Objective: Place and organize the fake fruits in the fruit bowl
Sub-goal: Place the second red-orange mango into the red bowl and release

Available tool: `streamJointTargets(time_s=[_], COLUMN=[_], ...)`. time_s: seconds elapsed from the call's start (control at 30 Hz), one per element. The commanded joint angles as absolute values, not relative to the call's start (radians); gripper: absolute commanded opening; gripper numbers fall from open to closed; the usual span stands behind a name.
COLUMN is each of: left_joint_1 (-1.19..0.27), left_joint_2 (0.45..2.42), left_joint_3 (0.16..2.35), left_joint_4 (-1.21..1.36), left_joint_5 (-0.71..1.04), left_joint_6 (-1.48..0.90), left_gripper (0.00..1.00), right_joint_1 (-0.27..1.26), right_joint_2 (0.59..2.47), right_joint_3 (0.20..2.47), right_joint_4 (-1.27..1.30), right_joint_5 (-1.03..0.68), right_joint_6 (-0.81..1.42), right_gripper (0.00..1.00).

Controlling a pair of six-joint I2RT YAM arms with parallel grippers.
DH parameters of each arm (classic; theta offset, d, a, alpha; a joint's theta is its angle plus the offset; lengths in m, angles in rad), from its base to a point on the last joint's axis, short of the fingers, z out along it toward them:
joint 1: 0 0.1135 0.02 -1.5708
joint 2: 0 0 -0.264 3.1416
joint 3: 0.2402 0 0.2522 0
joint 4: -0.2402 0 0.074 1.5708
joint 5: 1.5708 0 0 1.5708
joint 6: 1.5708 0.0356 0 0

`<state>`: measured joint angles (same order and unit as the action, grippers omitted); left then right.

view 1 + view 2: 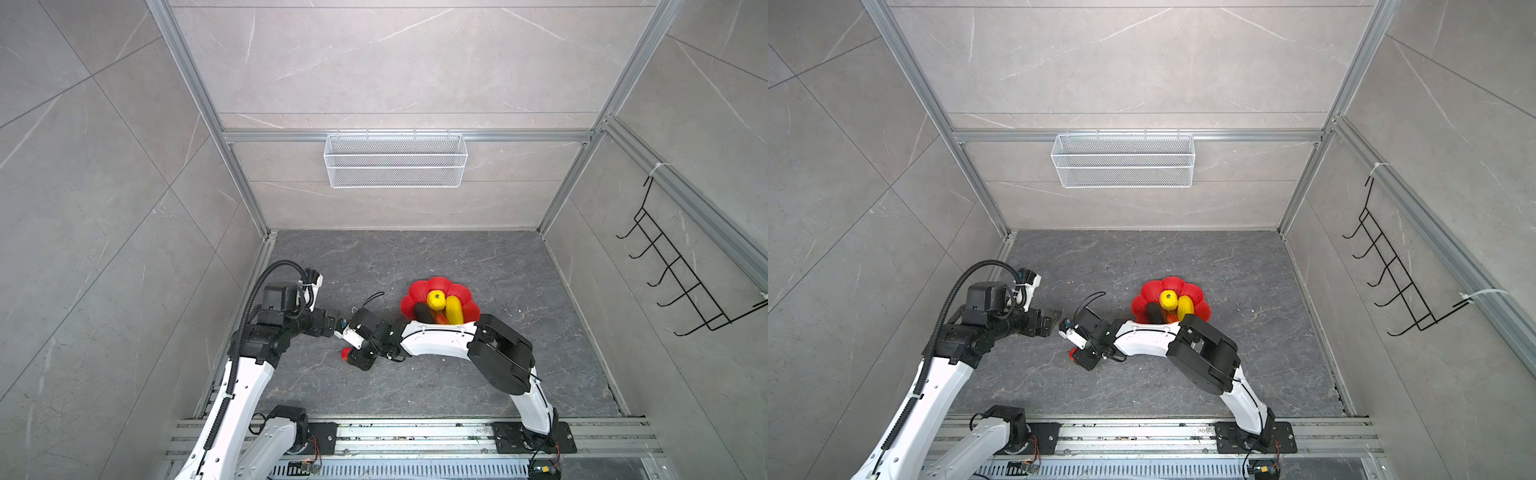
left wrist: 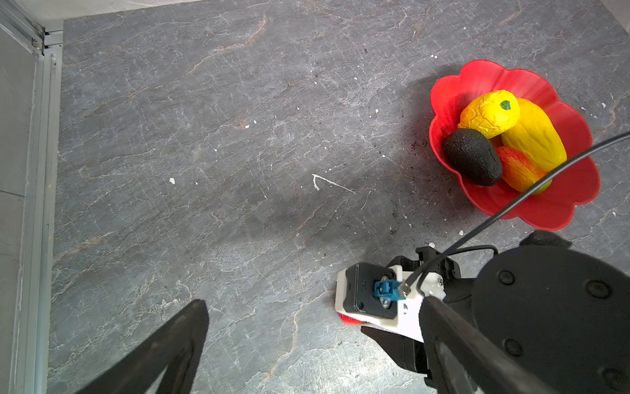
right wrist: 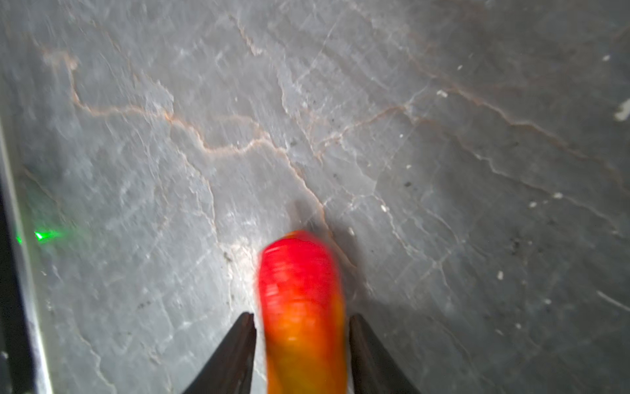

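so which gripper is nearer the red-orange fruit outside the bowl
Right. The right gripper has its jaws either side of the red-orange fruit; the left gripper hovers apart from it, open.

both top views high up, staring steeply down at the whole tabletop (image 1: 457, 257), near-identical framing, left wrist cam lower, shares the fruit bowl (image 2: 576, 198), right wrist cam close on red-to-yellow fruit (image 3: 300, 307)
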<state>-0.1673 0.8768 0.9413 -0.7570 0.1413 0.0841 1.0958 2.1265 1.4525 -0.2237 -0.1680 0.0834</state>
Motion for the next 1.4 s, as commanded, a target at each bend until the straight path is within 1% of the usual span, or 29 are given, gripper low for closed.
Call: streamJointTargets(time_s=[0.0,0.03,0.07,0.27,0.37,0.53,0.7,0.83,0.97,1.03,1.1,1.17,1.27,1.33,1.37], left_joint_1=[-0.161,-0.161,-0.161,-0.161,-0.161,-0.161,-0.161,-0.161,-0.161,-0.161,-0.161,-0.161,-0.161,-0.161,-0.161], left_joint_2=[0.866,0.868,0.868,0.871,0.870,0.866,0.867,0.867,0.868,0.867,0.868,0.867,0.865,0.859,0.854], left_joint_3=[0.962,0.962,0.962,0.962,0.963,0.963,0.964,0.965,0.964,0.965,0.965,0.966,0.973,0.989,0.999], left_joint_4=[-0.750,-0.749,-0.750,-0.750,-0.751,-0.750,-0.750,-0.749,-0.749,-0.749,-0.750,-0.748,-0.748,-0.744,-0.741], left_joint_5=[0.149,0.149,0.149,0.149,0.149,0.152,0.156,0.158,0.158,0.155,0.155,0.154,0.142,0.128,0.121], left_joint_6=[0.096,0.096,0.096,0.096,0.096,0.095,0.096,0.094,0.094,0.094,0.094,0.094,0.088,0.071,0.057], left_gripper=[1.00,1.00,1.00,1.00,1.00,1.00,1.00,1.00,1.00,1.00,1.00,1.00,1.00,1.00,1.00], right_joint_1=[1.100,1.100,1.099,1.073,1.040,0.933,0.823,0.778,0.758,0.755,0.755,0.753,0.742,0.724,0.707], right_joint_2=[2.113,2.097,2.074,1.883,1.773,1.612,1.505,1.491,1.532,1.545,1.545,1.525,1.468,1.408,1.366], right_joint_3=[1.452,1.443,1.432,1.338,1.274,1.123,0.992,0.939,0.933,0.934,0.940,0.947,0.964,0.973,0.971], right_joint_4=[-0.259,-0.263,-0.267,-0.298,-0.344,-0.399,-0.422,-0.416,-0.411,-0.407,-0.412,-0.422,-0.449,-0.467,-0.468], right_joint_5=[-0.142,-0.130,-0.118,-0.107,-0.064,0.016,0.067,0.088,0.095,0.089,0.089,0.093,0.105,0.119,0.123], right_joint_6=[0.079,0.073,0.068,0.038,0.010,-0.011,-0.019,-0.023,-0.014,-0.014,-0.014,-0.018,-0.029,-0.032,-0.032], right_gripper=[0.36,0.32,0.29,0.20,0.16,0.15,0.15,0.15,0.16,0.20,0.37,0.55,0.74,0.83,0.85])
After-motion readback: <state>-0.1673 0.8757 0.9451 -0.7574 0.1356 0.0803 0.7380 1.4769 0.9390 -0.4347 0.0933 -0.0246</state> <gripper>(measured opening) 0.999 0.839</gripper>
